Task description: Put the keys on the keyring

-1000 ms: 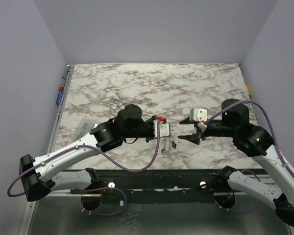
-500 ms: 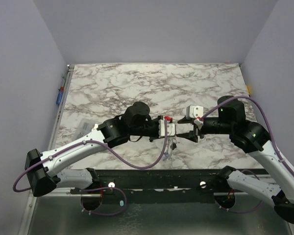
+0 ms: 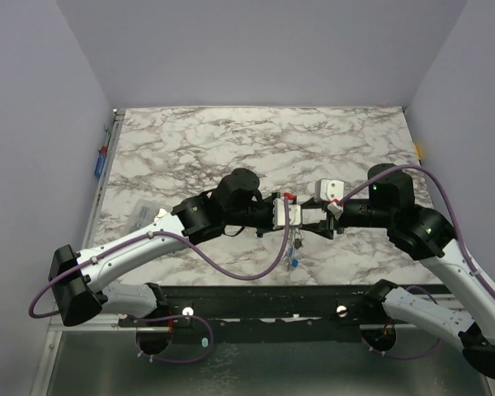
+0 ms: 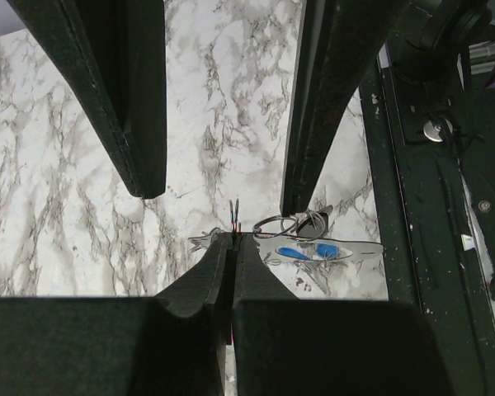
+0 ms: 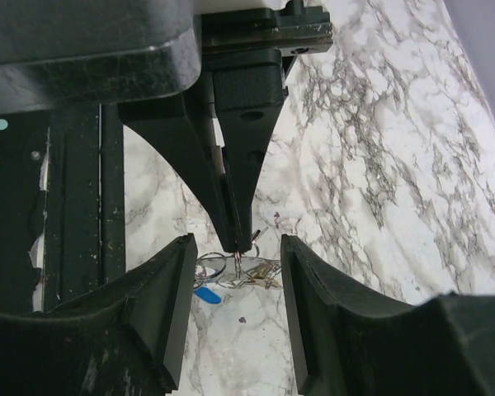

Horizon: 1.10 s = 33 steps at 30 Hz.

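My left gripper (image 3: pixel 299 224) is shut on the keyring (image 4: pixel 233 216), a thin wire loop seen edge-on that sticks out past its tips (image 4: pixel 233 238). From the loop hang small silvery keys (image 3: pixel 292 246), one with a blue tag (image 3: pixel 294 264). In the left wrist view a round wire ring (image 4: pixel 276 223) and blue tags (image 4: pixel 305 252) show just beyond the tips. My right gripper (image 3: pixel 313 223) faces the left one and is open. In the right wrist view its fingers (image 5: pixel 169 297) straddle the left gripper's tips (image 5: pixel 239 239), with the keys (image 5: pixel 260 272) below.
A clear plastic bag (image 3: pixel 140 214) lies at the table's left side. The black frame rail (image 3: pixel 256 297) runs along the near edge. Purple cables loop off both arms.
Both arms have come together over the near middle of the table. The left gripper moved right with the keys dangling. The right gripper barely moved, narrowed a little, and now brackets the left tips.
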Available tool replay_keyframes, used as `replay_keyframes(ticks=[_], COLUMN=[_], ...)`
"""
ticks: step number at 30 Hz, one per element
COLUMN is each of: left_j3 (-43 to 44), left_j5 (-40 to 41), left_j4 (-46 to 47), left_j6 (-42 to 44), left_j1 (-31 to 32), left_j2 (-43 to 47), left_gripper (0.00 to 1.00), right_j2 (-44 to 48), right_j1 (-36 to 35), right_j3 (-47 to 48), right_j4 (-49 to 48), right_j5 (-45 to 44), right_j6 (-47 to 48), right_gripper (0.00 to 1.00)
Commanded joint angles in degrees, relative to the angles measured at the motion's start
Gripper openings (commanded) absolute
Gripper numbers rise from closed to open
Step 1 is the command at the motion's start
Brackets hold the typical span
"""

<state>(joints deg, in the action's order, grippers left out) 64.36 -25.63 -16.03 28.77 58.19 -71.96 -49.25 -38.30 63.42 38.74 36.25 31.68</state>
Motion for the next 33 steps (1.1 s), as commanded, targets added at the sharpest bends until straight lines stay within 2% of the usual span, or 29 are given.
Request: replay_keyframes(ticks=[1,17,24,33], left_j3=[2.5,2.2,2.1,2.3], left_j5=[-2.0,-2.2,-2.4,-2.7], left_j4=[1.5,1.9,1.9,2.0], left_j6=[-0.5,-1.6,-1.7,-1.8], left_j1=[-0.1,-0.1,-0.1,-0.1], left_j2=[0.3,0.7,0.8,0.8], left_gripper=[0.0,0.0,0.0,0.0], right_j2=[-0.4,-1.0,-0.7,-1.2], right_j1=[-0.3,-0.3,-0.3,-0.4], right_j3=[-0.3,-4.7,-5.0,-5.6], right_j4=[2.5,0.6,-1.4,-1.6], right_j5=[-3.5,-4.4,-3.9,-3.7], right_j6=[1.6,2.9,2.8,2.8], right_gripper=[0.52,0.43,0.31,0.3])
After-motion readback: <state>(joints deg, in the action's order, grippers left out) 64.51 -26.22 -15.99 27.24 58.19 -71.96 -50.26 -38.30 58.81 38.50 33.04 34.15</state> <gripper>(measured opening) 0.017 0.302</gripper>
